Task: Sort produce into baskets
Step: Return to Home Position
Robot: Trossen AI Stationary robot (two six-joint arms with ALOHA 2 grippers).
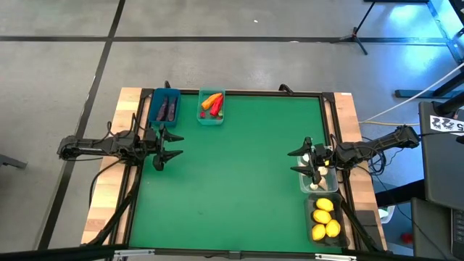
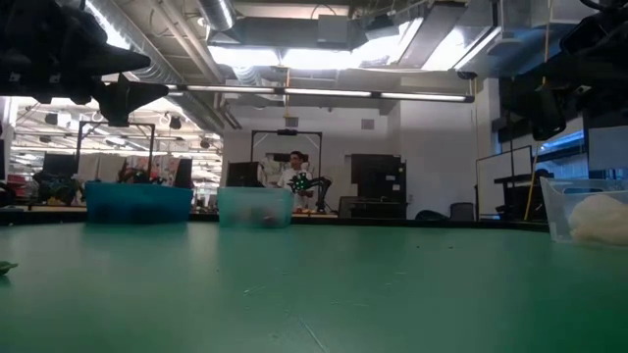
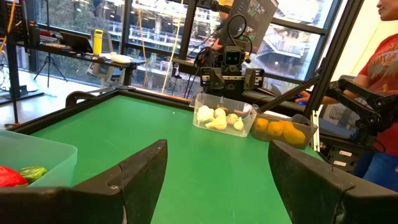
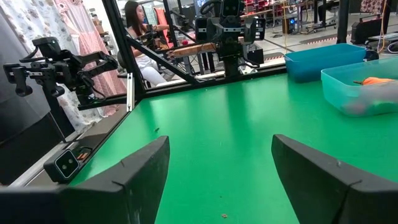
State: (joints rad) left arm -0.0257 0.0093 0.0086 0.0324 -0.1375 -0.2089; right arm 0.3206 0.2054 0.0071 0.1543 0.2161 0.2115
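- Evidently the sorting was done, since the produce sat in the bins. Nearest the front, the lemons (image 1: 324,217) lay bunched in the dark grey bin (image 1: 308,221) at the right corner of the table (image 1: 239,181).
- Just behind it, the clear bin (image 3: 224,130) held the garlic bulbs (image 3: 217,118), partly under the right arm's wrist.
- Over the right edge hung the right gripper (image 1: 296,162), pointing inward. Its fingers were spread wide with nothing between them, and the garlic lay behind and below the fingertips.
- Opposite, at the left edge, the left gripper (image 1: 174,146) mirrored it, its fingers likewise apart and empty. This looked like a rest pose, with both arms held at the sides.
- Farthest off, along the back edge, the eggplants (image 1: 167,109) lay in the blue bin (image 1: 153,109). Just beside it, the teal bin (image 1: 211,122) held the carrot (image 1: 212,100) and red chilis (image 1: 216,110). Both bins sat a little beyond the left fingers, not touching them.
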